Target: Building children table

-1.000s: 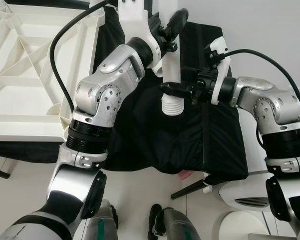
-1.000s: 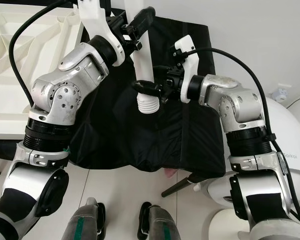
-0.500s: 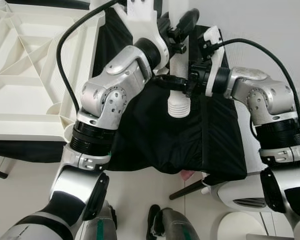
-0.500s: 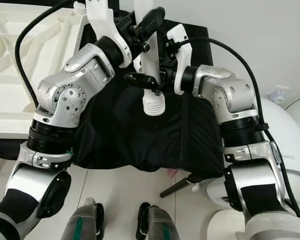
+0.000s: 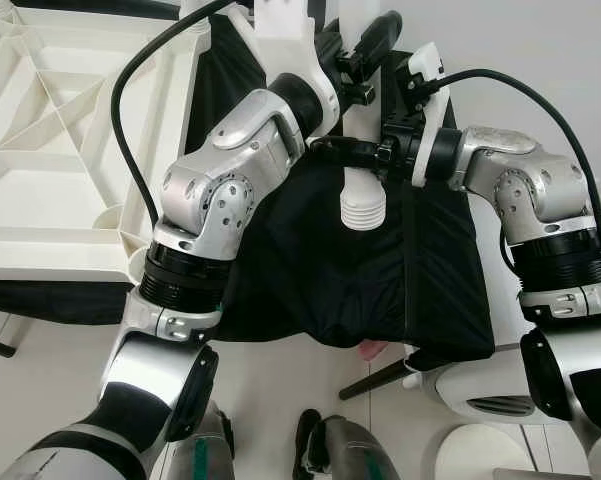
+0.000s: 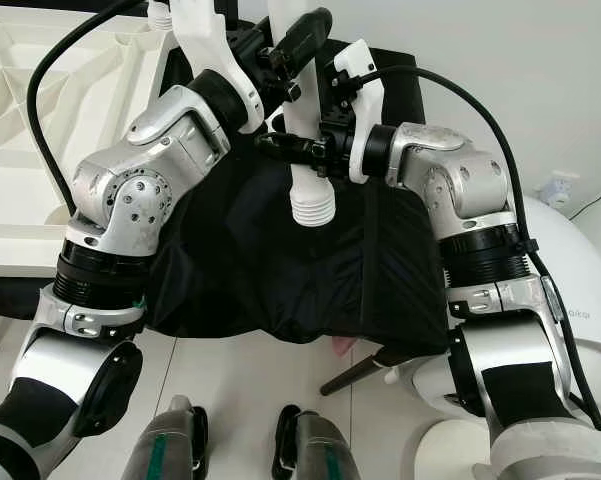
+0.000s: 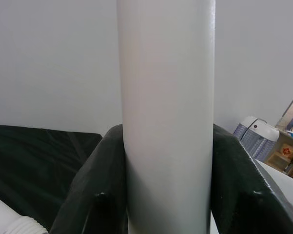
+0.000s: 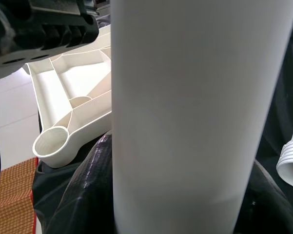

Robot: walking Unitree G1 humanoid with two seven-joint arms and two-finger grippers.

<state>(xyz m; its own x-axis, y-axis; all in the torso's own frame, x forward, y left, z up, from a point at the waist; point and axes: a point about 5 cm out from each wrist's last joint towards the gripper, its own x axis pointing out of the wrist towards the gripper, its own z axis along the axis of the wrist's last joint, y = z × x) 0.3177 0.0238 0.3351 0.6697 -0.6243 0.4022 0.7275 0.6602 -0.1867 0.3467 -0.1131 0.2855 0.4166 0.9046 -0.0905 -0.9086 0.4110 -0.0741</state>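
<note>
The table leg [image 5: 358, 150], a white tube with a threaded end pointing down toward the robot, hangs in the air above a black cloth [image 5: 320, 260], held by both arms. The left tool [image 5: 365, 55] pinches it higher up, its black fingers [image 7: 95, 195] pressed against either side of the tube in the left wrist view. The right tool [image 5: 352, 152] clamps it just above the threads; in the right wrist view the tube sits between the dark fingers [image 8: 80, 190].

The upturned white table top [image 5: 50, 150], with its ribbed underside, lies to the robot's left, and a round corner socket [image 8: 51, 144] shows in the right wrist view, well apart from the threads.

The smooth tube could slip or twist if the two tools pull against each other. Going into the socket tilted, the threads would likely cross and jam. The left arm's black cable [image 5: 120, 110] hangs over the table top and may snag.
</note>
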